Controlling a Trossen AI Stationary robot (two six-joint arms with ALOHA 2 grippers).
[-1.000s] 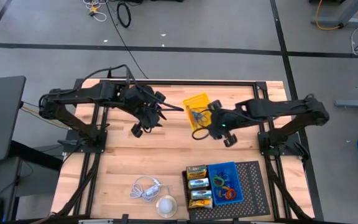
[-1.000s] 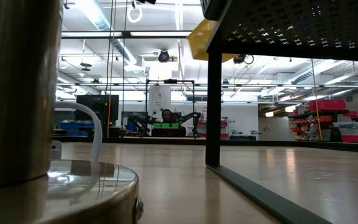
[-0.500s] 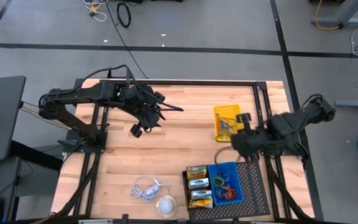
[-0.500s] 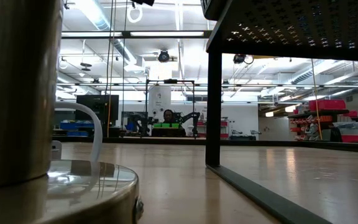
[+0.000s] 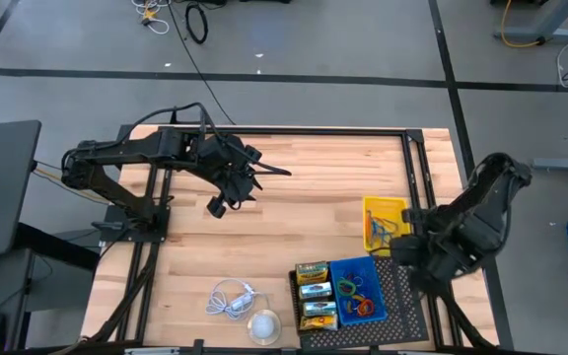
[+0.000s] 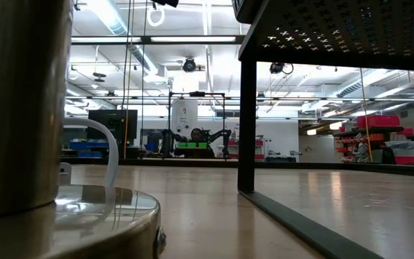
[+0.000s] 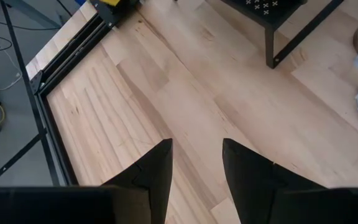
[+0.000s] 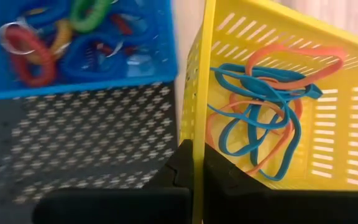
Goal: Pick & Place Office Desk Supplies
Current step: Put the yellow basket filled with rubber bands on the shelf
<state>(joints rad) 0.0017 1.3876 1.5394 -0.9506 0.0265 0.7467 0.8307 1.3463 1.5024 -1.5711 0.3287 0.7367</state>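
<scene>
wooden table (image 5: pixel 294 207); left fingers (image 7: pixel 160 168) apart, right fingers (image 8: pixel 188 163) clamped on yellow basket (image 8: pixel 328 124).

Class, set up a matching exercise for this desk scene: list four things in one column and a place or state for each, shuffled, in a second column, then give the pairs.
Things
1. yellow basket
2. blue basket
3. crayon boxes
4. white cable

Places or states
A. on the bare wood
B. rim pinched by the right tool
C. holds coiled loops
D. in a row beside the blue basket

Pairs: 1-B, 2-C, 3-D, 4-A
</scene>
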